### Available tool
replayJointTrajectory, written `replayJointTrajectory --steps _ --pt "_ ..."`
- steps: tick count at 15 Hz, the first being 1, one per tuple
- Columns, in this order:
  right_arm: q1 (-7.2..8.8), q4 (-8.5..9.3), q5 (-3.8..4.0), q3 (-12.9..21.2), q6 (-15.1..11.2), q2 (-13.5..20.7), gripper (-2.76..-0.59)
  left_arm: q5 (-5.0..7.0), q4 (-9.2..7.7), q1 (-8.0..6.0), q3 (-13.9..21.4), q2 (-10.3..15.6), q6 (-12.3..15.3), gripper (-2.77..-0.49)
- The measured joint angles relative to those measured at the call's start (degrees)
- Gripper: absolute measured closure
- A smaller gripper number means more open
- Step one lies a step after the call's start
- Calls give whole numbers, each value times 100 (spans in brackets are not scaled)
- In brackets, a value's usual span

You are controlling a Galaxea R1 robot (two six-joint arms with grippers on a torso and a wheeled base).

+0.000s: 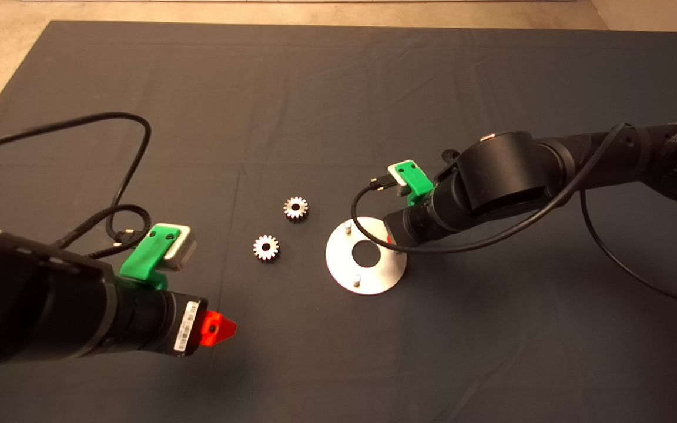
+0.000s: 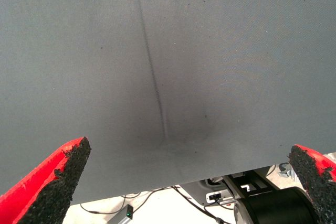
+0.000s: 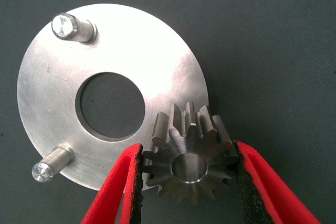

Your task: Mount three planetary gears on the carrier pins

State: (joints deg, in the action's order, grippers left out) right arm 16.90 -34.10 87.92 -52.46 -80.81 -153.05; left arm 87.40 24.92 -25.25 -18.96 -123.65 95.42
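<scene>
Gripped between the right gripper's closed fingers, one planetary gear is held over the carrier disc, seemingly above its third pin; misalignment could jam it. Two gears lie beside the disc. Left gripper is held wide open, empty

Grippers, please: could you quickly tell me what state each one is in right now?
Left gripper: open, empty, over bare mat.
Right gripper: shut on a planetary gear, over the carrier disc.
</scene>
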Motion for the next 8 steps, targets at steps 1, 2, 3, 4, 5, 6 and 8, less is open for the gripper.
replayJointTrajectory --steps 1,2,3,4,5,6,8 --pt "-22 -5 -2 -10 -1 0 -102 1 0 0 0 0 1 -275" --pt "-48 -5 -5 -19 -2 0 -102 1 0 0 0 0 1 -275" --pt "-72 -21 1 -27 -2 0 -102 -1 0 0 0 2 1 -275" --pt "-74 -24 0 -27 -2 0 -102 -3 0 0 0 2 1 -275" --pt "-74 -29 1 -29 -2 0 -102 -1 0 0 0 2 1 -275" --pt "-75 -31 1 -29 -2 0 -102 0 0 0 0 2 1 -275" --pt "-83 -44 1 -29 -2 0 -102 -1 0 0 0 2 0 -275"
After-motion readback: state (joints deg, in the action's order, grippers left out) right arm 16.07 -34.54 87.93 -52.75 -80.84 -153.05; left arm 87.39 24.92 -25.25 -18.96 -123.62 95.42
